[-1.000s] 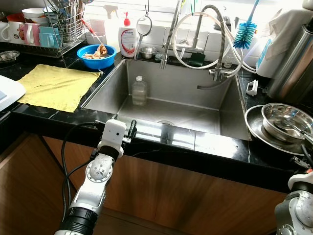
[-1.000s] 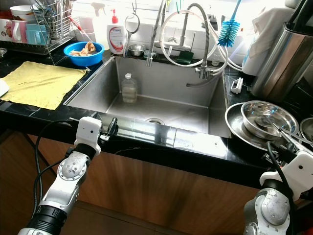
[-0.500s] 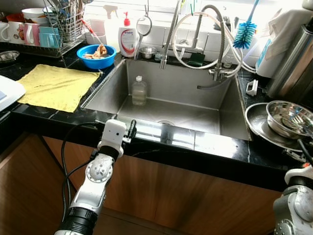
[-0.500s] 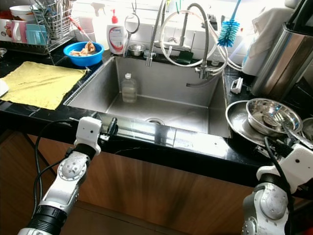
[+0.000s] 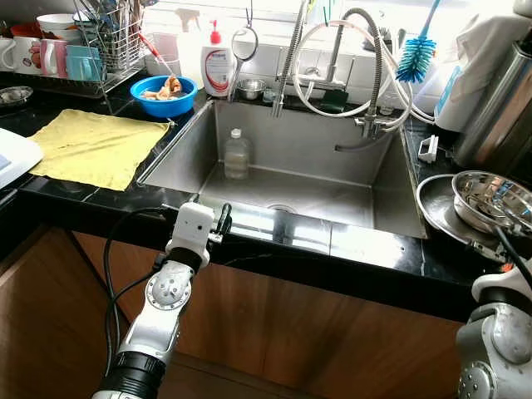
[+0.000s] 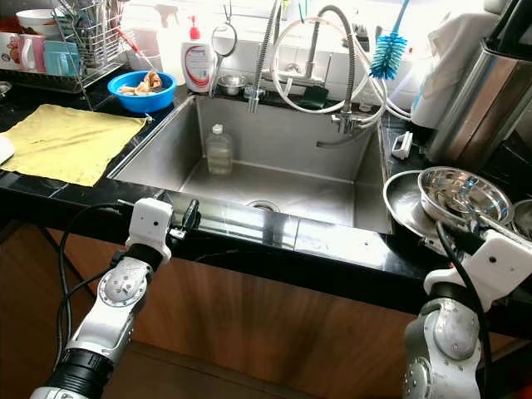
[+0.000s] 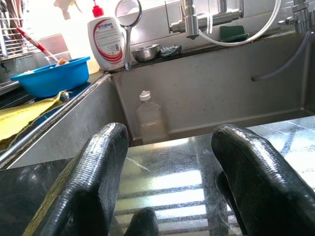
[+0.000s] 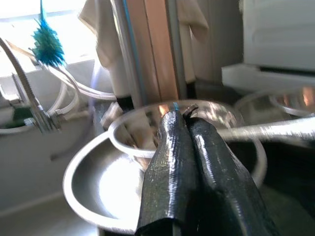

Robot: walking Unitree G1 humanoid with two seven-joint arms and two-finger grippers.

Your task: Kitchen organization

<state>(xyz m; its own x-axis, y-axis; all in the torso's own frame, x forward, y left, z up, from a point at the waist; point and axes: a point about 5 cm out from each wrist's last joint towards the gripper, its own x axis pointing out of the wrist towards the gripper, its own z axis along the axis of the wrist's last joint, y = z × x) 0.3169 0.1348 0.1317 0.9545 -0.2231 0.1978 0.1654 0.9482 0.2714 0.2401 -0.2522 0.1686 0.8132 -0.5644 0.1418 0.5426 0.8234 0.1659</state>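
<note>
My left gripper (image 7: 167, 162) hangs at the bench (image 5: 374, 258) front edge, fingers spread. My right gripper (image 8: 189, 128), fingers pressed together, touches the steel bowl (image 6: 462, 193) on the plate (image 6: 403, 204) right of the sink (image 5: 291, 174).

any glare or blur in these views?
Eye views: window backlight blows out behind the faucet; glare on the sink front rim. Left wrist view: sharp. Right wrist view: soft, motion-blurred around the steel bowl; right gripper fingers pressed together.
</note>
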